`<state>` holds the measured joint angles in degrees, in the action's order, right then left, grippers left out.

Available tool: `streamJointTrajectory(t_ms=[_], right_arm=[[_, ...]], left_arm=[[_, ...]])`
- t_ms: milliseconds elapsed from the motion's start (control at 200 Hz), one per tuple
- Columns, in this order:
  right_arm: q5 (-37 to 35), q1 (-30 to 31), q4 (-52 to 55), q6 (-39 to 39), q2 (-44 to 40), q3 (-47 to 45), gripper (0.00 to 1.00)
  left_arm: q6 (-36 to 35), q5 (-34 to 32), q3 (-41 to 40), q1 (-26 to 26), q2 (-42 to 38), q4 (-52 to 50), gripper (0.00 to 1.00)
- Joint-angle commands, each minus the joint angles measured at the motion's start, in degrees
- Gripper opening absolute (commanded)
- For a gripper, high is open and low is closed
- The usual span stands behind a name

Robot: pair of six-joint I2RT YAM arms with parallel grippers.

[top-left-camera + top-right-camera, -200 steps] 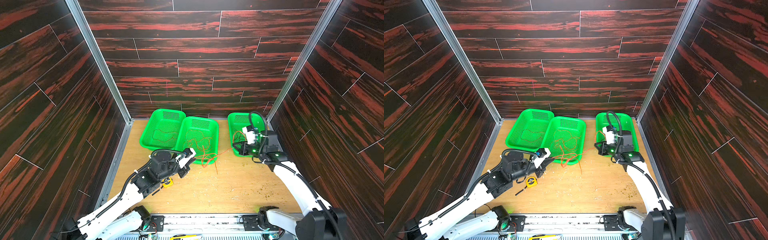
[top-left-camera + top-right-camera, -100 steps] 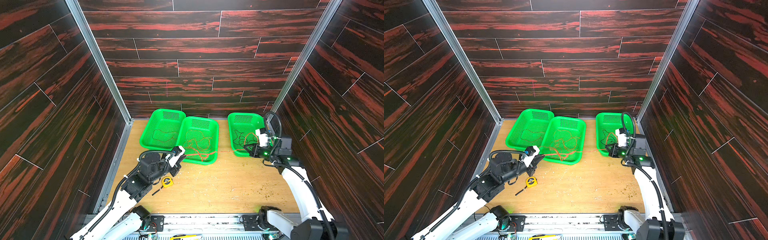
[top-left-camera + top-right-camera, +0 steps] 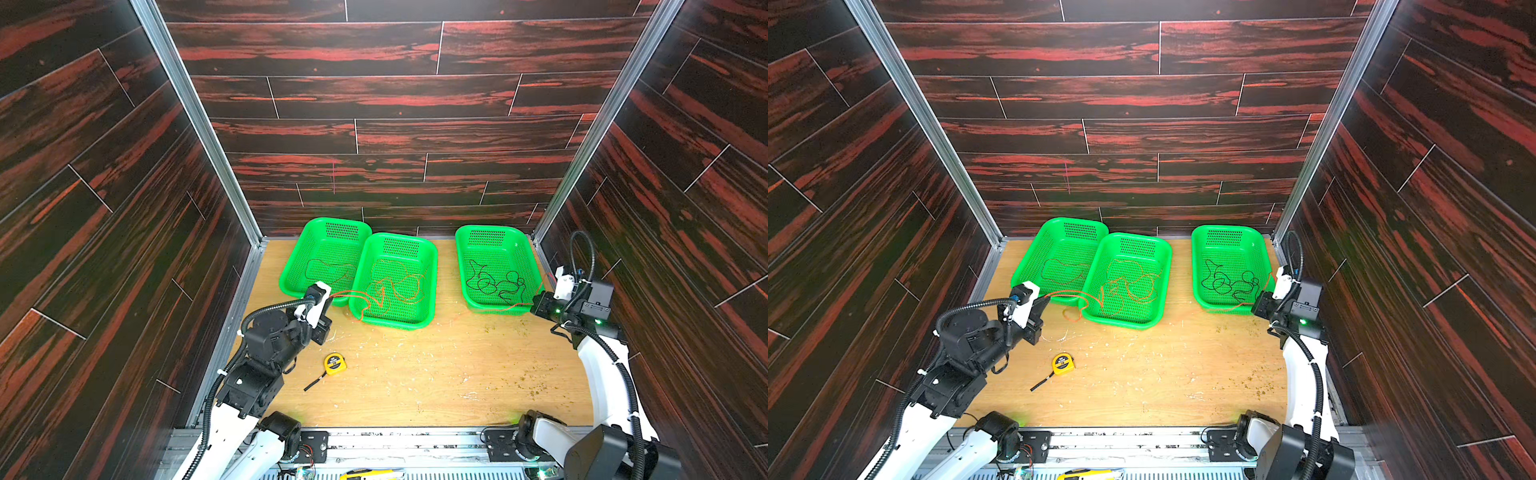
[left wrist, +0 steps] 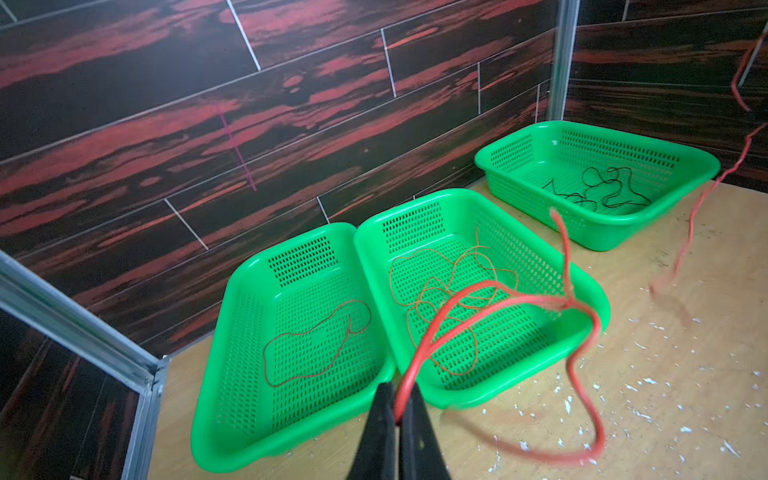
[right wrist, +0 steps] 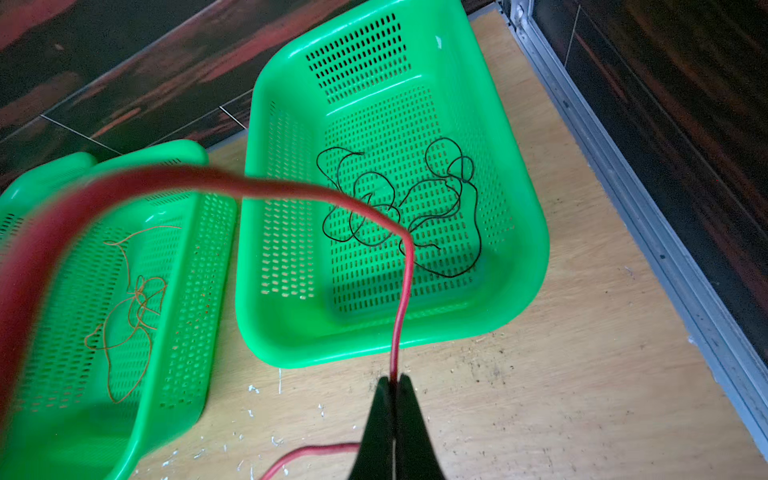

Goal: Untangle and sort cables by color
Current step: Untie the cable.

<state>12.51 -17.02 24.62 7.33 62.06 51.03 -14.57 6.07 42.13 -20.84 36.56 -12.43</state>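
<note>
A separate red cable [image 3: 505, 309] hangs from each of my two grippers, across the front of the middle basket [image 3: 432, 282] and the right basket [image 3: 461, 266]. My left gripper [image 3: 328, 296] is shut on one cable [image 4: 440, 324], at the front corner of the left basket [image 3: 291, 266]. My right gripper [image 3: 534, 305] is shut on the other cable [image 5: 405, 291], by the right basket's front right corner. Orange cables [image 3: 395, 282] lie in the middle basket and black cables [image 3: 494, 284] in the right one. One thin dark red cable [image 3: 328, 270] lies in the left basket.
A yellow tape measure [image 3: 335, 363] with its short black strap lies on the wooden table in front of my left arm. Dark panelled walls close in the left, back and right sides. A metal rail [image 3: 415, 440] runs along the front edge.
My two grippers have moved apart, the left one to the left and the right one to the right. The red cables have come apart and now hang separately.
</note>
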Motion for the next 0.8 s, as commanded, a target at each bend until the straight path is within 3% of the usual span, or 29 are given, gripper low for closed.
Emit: streamJointTrajectory(t_ms=[0,190,336,496,631,797], right_arm=[[9.5,0.8,-4.3,-1.7,-2.4,-1.6,0.00],[23.0,8.0,-3.8,-6.9,-5.1,-0.7,0.00],[23.5,14.6,-1.7,-8.3,-6.2,0.6,0.00],[23.9,17.8,-4.1,-7.1,-7.6,0.9,0.00],[23.4,18.8,-7.5,-4.8,-7.7,2.0,0.00],[13.4,20.5,-12.6,-1.1,-3.9,6.2,0.00]], left_arm=[[0.7,4.8,0.8,0.4,1.3,1.0,0.00],[1.6,11.4,2.6,0.4,4.4,3.7,0.00],[1.0,11.8,4.6,0.4,6.1,3.8,0.00],[1.0,13.1,5.0,0.4,7.0,6.2,0.00],[1.5,9.1,5.1,0.4,6.3,7.5,0.00],[0.5,-3.1,4.9,0.4,3.3,9.7,0.00]])
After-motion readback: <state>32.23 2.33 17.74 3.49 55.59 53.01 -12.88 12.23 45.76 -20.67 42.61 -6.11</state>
